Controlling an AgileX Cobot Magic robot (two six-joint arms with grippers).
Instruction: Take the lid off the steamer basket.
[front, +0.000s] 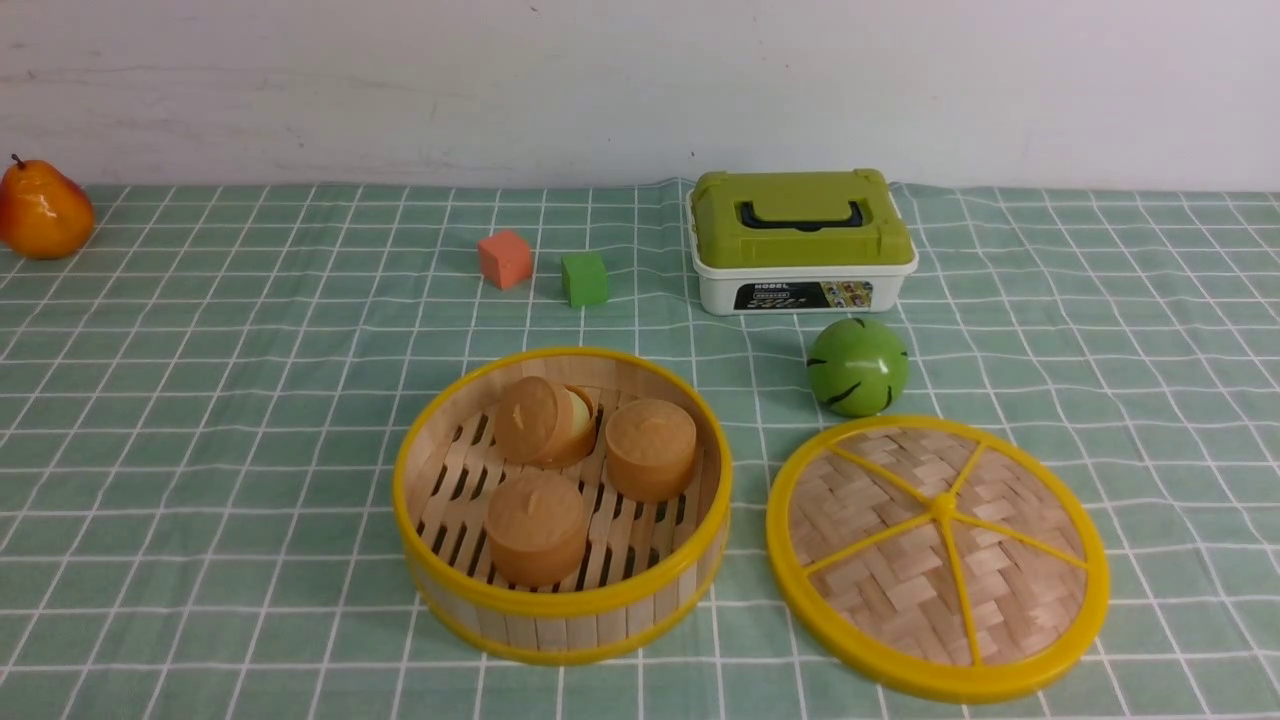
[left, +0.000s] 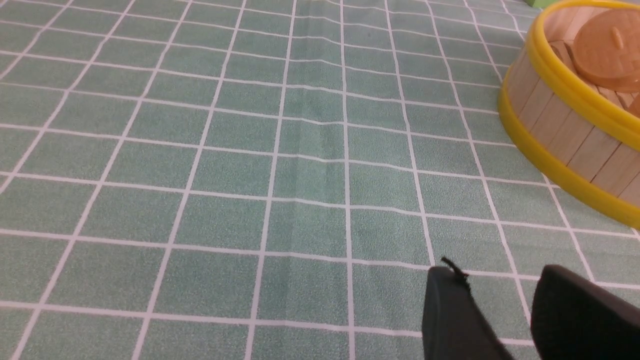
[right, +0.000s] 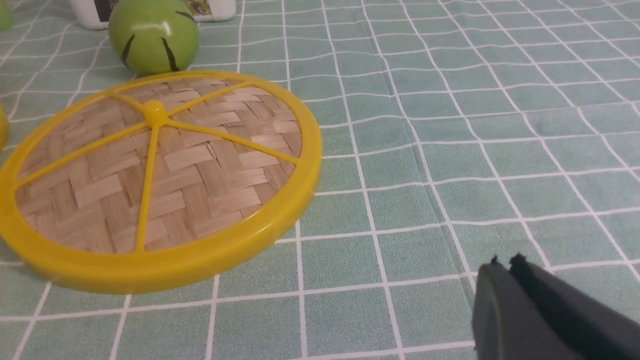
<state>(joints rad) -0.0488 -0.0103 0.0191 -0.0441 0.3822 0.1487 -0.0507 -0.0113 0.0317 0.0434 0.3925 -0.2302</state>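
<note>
The steamer basket (front: 562, 600) stands uncovered in the middle of the cloth, with three brown buns (front: 535, 525) on its slatted floor. Its slat wall (left: 555, 125) also shows in the left wrist view. The lid (front: 935, 555), woven bamboo with a yellow rim and spokes, lies flat on the cloth to the basket's right, apart from it; it appears too in the right wrist view (right: 150, 180). My left gripper (left: 500, 275) hovers open over bare cloth, empty. My right gripper (right: 502, 262) is shut on nothing, off to the side of the lid. Neither arm shows in the front view.
A green ball (front: 857, 366) sits just behind the lid. A white box with a green lid (front: 800, 240) stands further back. An orange cube (front: 504, 259) and a green cube (front: 584, 278) lie behind the basket. A pear (front: 42, 210) is at the far left.
</note>
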